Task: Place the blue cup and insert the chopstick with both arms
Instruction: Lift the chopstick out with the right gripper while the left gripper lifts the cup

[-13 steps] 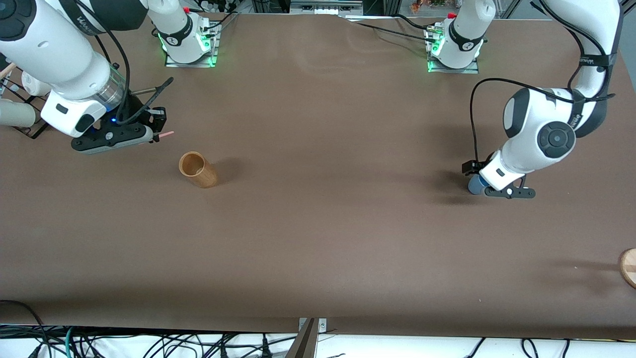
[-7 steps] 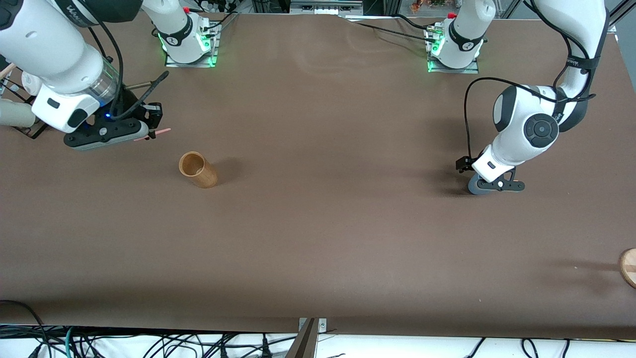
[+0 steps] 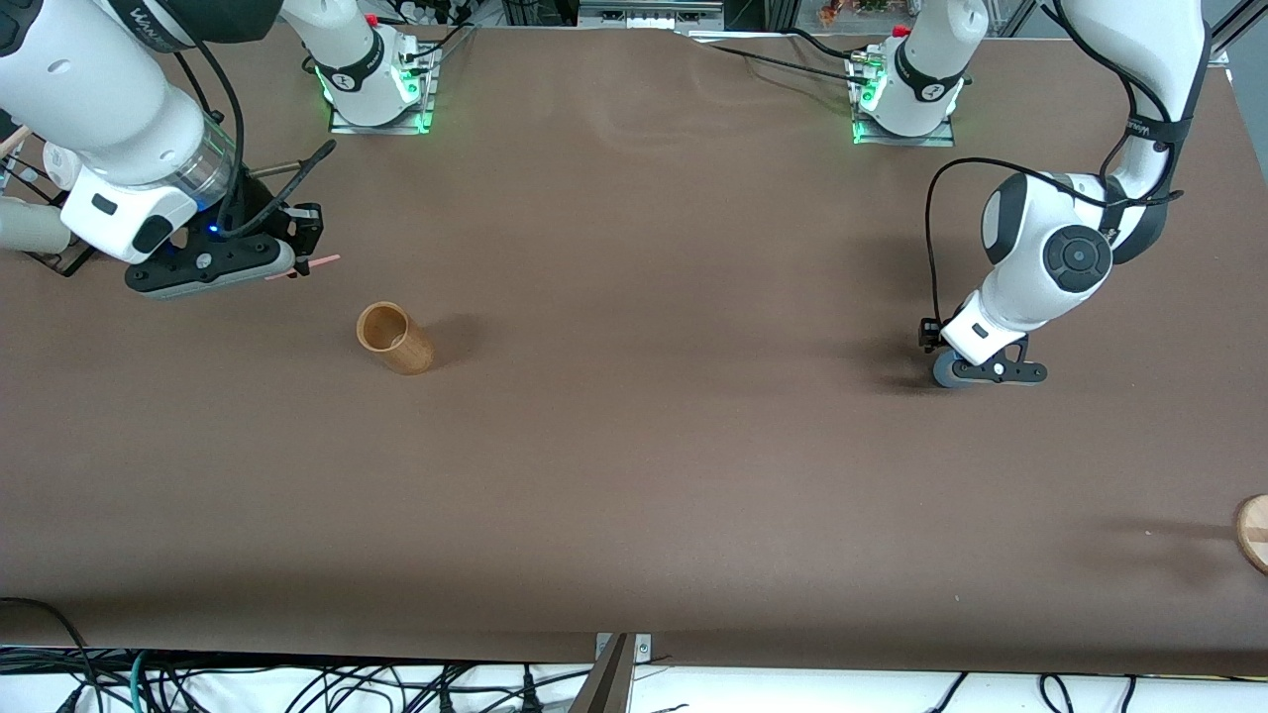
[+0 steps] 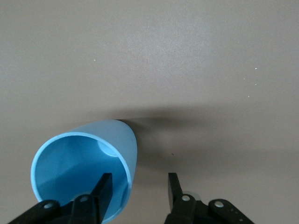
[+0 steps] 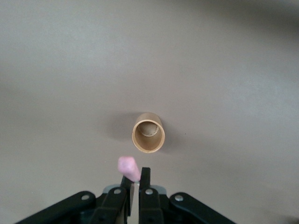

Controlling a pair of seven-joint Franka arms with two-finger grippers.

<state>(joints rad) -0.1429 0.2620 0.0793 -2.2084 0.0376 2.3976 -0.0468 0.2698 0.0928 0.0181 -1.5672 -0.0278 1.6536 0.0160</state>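
Two grippers are accounted for. My left gripper (image 4: 140,179) is low over the blue cup (image 4: 84,172), which sits on the table (image 3: 634,446) toward the left arm's end. My fingers (image 4: 103,189) are partly spread and straddle the cup's wall, one inside the mouth and the other outside it. A clear gap separates the outer finger from the wall, so nothing is clamped. In the front view only a sliver of the cup shows beneath my hand.

My right gripper (image 5: 135,175) hangs over bare table toward the right arm's end. Its fingers are pressed narrow on the chopstick (image 5: 128,168), whose pink tip juts out past them. In the front view the stick lies roughly level, pointing toward the middle of the table.

One brown wooden cup (image 3: 394,339) stands upright and empty, well apart from the blue cup.
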